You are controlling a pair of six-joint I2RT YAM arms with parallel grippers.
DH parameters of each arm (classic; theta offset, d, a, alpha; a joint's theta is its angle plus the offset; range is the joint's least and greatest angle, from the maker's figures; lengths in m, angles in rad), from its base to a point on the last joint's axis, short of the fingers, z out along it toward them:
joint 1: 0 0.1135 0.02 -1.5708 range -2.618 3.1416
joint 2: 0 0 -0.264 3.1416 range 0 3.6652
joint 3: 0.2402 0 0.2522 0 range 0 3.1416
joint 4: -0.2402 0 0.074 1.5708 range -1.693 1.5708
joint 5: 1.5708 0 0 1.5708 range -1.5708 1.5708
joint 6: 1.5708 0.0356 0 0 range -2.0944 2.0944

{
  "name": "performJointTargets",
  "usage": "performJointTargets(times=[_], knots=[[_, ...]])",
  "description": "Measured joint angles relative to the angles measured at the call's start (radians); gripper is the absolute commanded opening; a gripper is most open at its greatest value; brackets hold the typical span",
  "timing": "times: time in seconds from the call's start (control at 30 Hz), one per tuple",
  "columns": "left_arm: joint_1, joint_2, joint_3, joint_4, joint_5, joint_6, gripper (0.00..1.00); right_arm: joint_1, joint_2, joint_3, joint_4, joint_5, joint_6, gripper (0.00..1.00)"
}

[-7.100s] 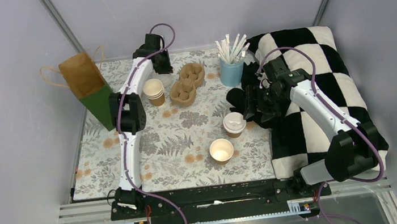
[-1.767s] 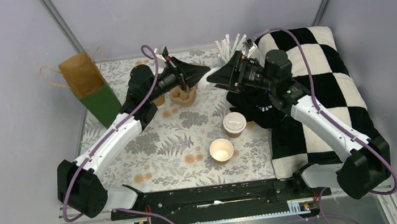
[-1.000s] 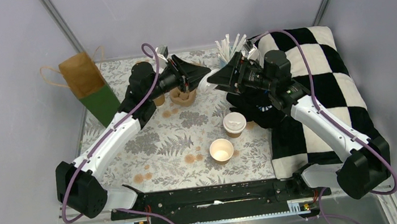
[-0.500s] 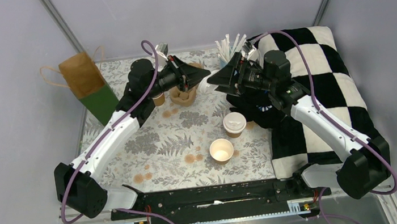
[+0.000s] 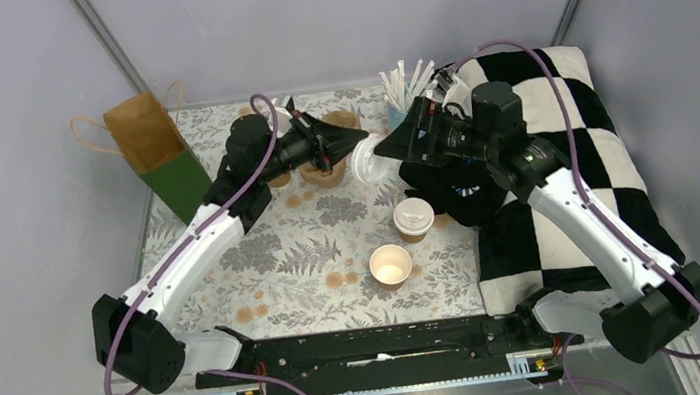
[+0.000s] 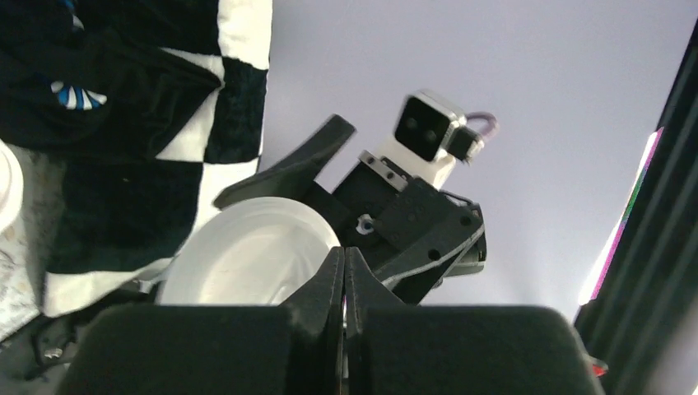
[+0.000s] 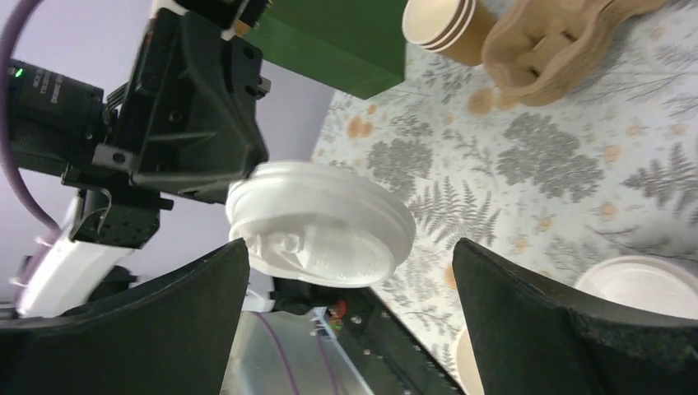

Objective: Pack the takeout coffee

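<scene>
Right wrist view: left gripper point(image 6: 344, 259) clenched on the white lid point(image 7: 321, 222) above, just beside the pulp carrier point(image 7: 551, 49), right gripper point(image 7: 350, 247) spread wide, released, apparently a handover toward capping the lidless cup point(image 5: 390, 264).

The left gripper point(image 5: 362, 139) and the right gripper point(image 5: 380, 146) meet tip to tip, with no way through between them. The white lid point(image 7: 321, 224) fills most of the gap inside the wide right jaws. The cup carrier point(image 7: 560, 45) sits under the left jaws. Straws point(image 5: 406, 80) stand behind the right jaws. There is open room over the table point(image 5: 283, 256) below the jaws.
</scene>
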Motion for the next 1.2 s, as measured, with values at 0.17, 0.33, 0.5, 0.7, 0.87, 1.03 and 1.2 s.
performJointTargets(times=[0.17,0.33,0.5,0.7,0.87,1.03,1.2], knots=[[0.001,-0.054,-0.079,0.022,-0.034,-0.161,0.0,0.042,-0.077,0.032,-0.082,0.087,-0.127,1.0],[0.006,-0.086,-0.109,0.052,-0.085,-0.278,0.0,0.125,-0.106,0.032,-0.05,0.154,-0.148,1.0],[0.008,-0.122,-0.133,0.059,-0.142,-0.341,0.0,0.206,-0.082,0.032,-0.037,0.255,-0.116,1.0],[0.009,-0.16,-0.157,0.06,-0.192,-0.38,0.0,0.251,-0.044,0.046,-0.038,0.356,-0.09,1.0],[0.009,-0.16,-0.166,0.06,-0.209,-0.388,0.0,0.267,-0.021,0.062,-0.03,0.383,-0.074,1.0],[0.009,-0.16,-0.169,0.06,-0.211,-0.388,0.0,0.271,-0.017,0.066,-0.01,0.392,-0.065,1.0],[0.01,-0.16,-0.169,0.06,-0.211,-0.388,0.0,0.272,0.005,0.095,0.001,0.4,-0.056,1.0]])
